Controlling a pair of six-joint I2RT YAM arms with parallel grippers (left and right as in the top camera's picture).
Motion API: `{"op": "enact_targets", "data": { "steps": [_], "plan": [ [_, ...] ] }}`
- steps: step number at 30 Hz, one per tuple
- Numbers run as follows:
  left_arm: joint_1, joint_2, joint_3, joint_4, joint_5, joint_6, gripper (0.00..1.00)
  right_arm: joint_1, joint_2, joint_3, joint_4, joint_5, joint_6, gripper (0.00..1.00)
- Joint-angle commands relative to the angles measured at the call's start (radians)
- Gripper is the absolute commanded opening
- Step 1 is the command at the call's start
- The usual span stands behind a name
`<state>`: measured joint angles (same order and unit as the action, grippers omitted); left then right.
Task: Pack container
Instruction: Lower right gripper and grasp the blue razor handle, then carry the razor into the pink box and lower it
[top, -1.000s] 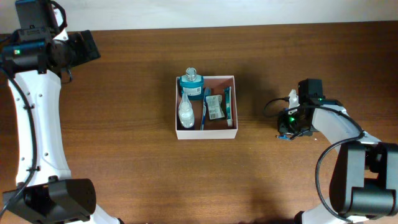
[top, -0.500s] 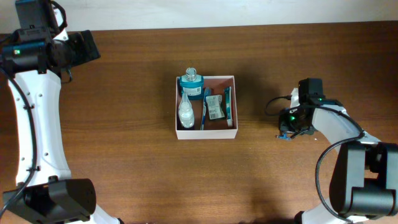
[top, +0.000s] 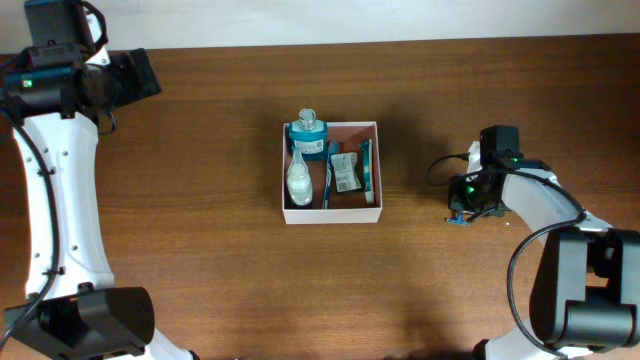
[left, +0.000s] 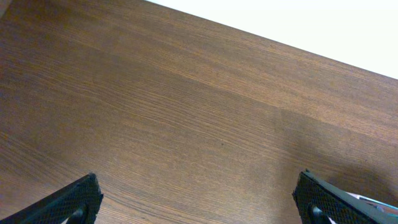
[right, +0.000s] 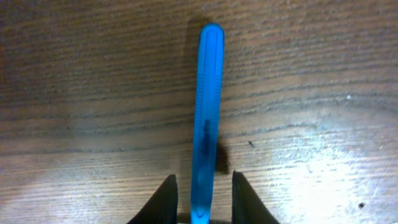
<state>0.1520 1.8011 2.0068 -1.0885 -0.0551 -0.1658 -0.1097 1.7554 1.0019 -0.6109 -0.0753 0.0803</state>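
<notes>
Right of centre on the surface (top: 200, 250), well apart from the container (top: 332, 215), my right claw (right: 203, 200) sits low over a slim blue stick (right: 206, 93) lying flat on the wood. It is possibly a brush or razor handle. The jaws are narrow, one finger on each side of it. Thin dark gaps show on both sides, so I cannot tell whether the pads bite.

Container: mid-surface, open top, already well filled.
- teal bottle (top: 307, 137) upright in the far-left corner
- white bottle (top: 299, 178) lying just nearer than it
- blue toothbrush (top: 326, 186) beside that
- printed sachet (top: 346, 172) in the middle
- flat teal piece (top: 367, 165) along the right wall

Judgement: the packing is mostly done. The blue stick is the only loose item I can see. What remains is to grip it, lift it, carry it left and set it in.

Bare floor shows in the near-right part of the box, the likeliest spot. No object lies between stick and box, so only the right wall needs clearing.

My left claw (left: 200, 202) hangs wide and empty over bare wood at the far left, out of the way.
</notes>
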Motion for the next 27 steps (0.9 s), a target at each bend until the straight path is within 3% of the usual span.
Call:
{"op": "enact_targets", "data": {
  "steps": [1,16,19,24,27],
  "plan": [
    [0.002,0.002,0.002,0.002,0.007,-0.005,1.0,-0.002,0.003,-0.011,0.006,0.008,0.007,0.23],
    [0.002,0.002,0.002,0.002,0.008,-0.005,1.0,-0.002,0.058,-0.011,0.023,0.005,0.028,0.22],
    [0.002,0.002,0.002,0.002,0.008,-0.005,1.0,-0.002,0.058,-0.011,0.024,0.005,0.032,0.04],
    [0.002,0.002,0.002,0.002,0.008,-0.005,1.0,-0.002,0.049,0.026,-0.015,0.004,0.057,0.04],
    [0.002,0.002,0.002,0.002,0.007,-0.005,1.0,0.018,-0.027,0.152,-0.148,-0.004,0.06,0.04]
  ]
}}
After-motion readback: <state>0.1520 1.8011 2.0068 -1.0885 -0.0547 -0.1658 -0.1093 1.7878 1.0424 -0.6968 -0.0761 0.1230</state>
